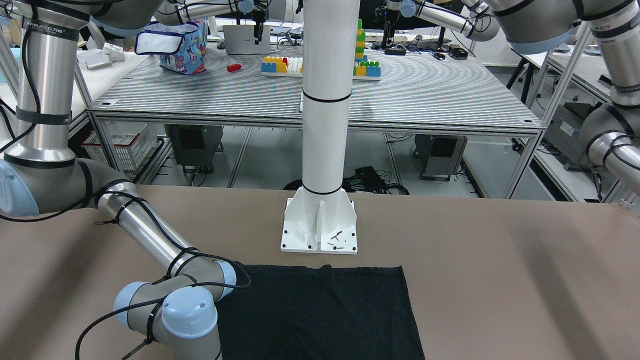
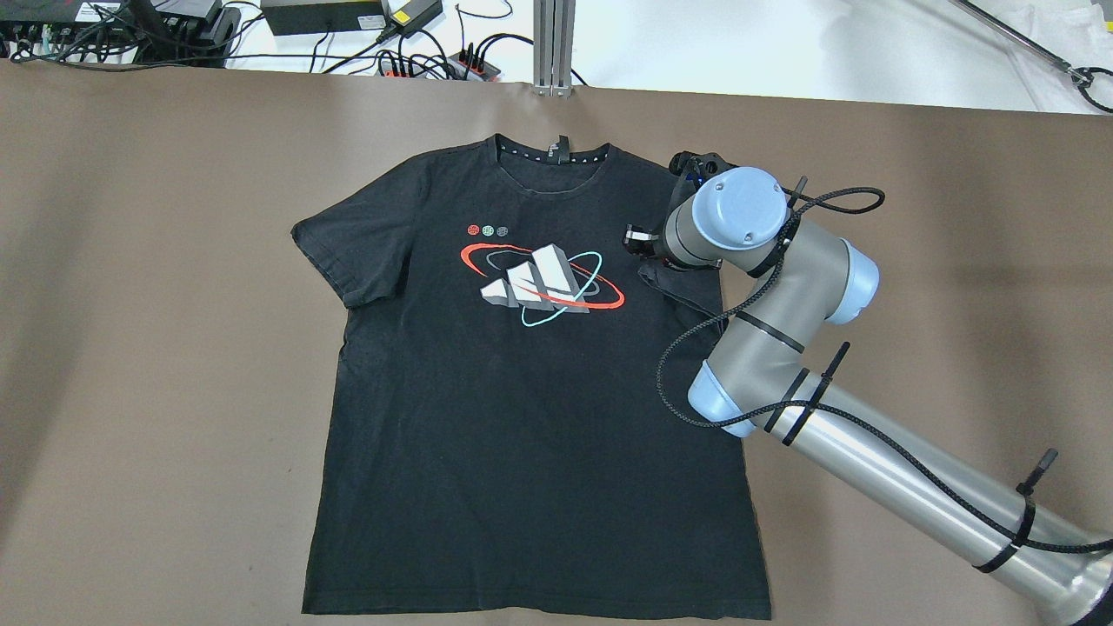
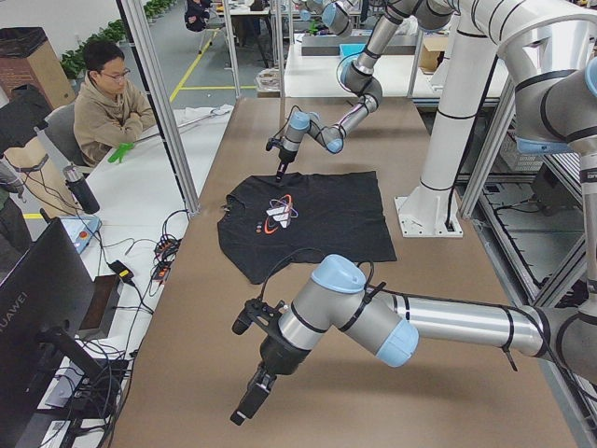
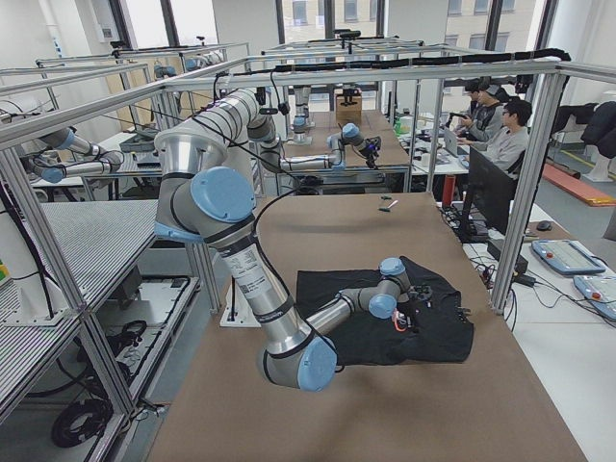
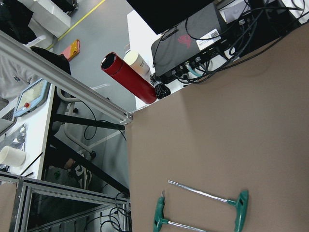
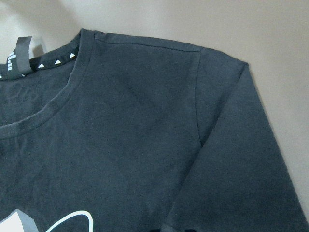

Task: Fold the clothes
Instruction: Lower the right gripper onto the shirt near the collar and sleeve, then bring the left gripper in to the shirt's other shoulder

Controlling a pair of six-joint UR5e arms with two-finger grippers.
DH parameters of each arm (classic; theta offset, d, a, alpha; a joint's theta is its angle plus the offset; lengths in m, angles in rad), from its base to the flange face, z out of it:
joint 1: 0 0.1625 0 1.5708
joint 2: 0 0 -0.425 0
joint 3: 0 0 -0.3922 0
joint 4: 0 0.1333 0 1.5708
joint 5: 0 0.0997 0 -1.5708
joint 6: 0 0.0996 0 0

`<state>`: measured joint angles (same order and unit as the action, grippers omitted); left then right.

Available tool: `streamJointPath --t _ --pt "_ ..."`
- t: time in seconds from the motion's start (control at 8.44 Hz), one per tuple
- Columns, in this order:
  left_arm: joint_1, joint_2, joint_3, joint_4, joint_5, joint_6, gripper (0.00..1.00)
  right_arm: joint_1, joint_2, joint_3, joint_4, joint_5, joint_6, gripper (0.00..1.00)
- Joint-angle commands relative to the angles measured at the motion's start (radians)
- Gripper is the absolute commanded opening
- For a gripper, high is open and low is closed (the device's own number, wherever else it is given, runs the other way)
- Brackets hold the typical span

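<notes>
The clothes are one black T-shirt [image 2: 522,417] with a red, white and teal chest print, lying flat and face up on the brown table, collar away from the robot. Its hem [image 1: 320,310] lies just in front of the white pillar. My right wrist hovers over the shirt's left shoulder and sleeve [image 6: 227,145]. The right gripper [image 3: 279,171] points down at that edge; it is only slightly open. My left gripper [image 3: 244,411] hangs high over bare table well to the left of the shirt [image 3: 317,219], state unclear.
The white pillar's base [image 1: 319,232] is bolted to the table behind the hem. Two green-handled T-wrenches [image 5: 203,212] lie near the table's left end, a red bottle [image 5: 128,77] beyond it. A person [image 3: 107,103] sits at a side desk. Cables [image 2: 417,52] run past the far edge.
</notes>
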<state>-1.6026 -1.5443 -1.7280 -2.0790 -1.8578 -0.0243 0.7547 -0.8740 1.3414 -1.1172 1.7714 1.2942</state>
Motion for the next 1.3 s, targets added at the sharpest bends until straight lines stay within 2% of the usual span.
streamJointPath --t 0.0,0.12,0.24,0.36,0.83,1.19 --pt "0.084 -0.026 0.005 -0.007 -0.142 -0.170 0.99 -0.003 0.004 0.013 0.003 -0.001 0.004 0.95" --pt "0.110 -0.080 0.025 0.005 -0.215 -0.219 0.95 -0.003 0.003 0.021 0.005 -0.001 0.005 0.95" --pt "0.159 -0.167 0.113 0.004 -0.341 -0.271 0.94 -0.005 0.000 0.036 0.005 -0.001 0.007 0.95" --pt "0.197 -0.263 0.218 -0.001 -0.407 -0.311 0.92 -0.005 -0.008 0.045 0.005 -0.001 0.005 0.95" --pt "0.412 -0.454 0.363 -0.006 -0.423 -0.472 0.82 -0.005 -0.013 0.064 0.007 -0.001 0.007 0.95" --pt "0.493 -0.566 0.563 -0.172 -0.412 -0.561 0.71 -0.005 -0.014 0.062 0.007 -0.001 0.001 0.95"
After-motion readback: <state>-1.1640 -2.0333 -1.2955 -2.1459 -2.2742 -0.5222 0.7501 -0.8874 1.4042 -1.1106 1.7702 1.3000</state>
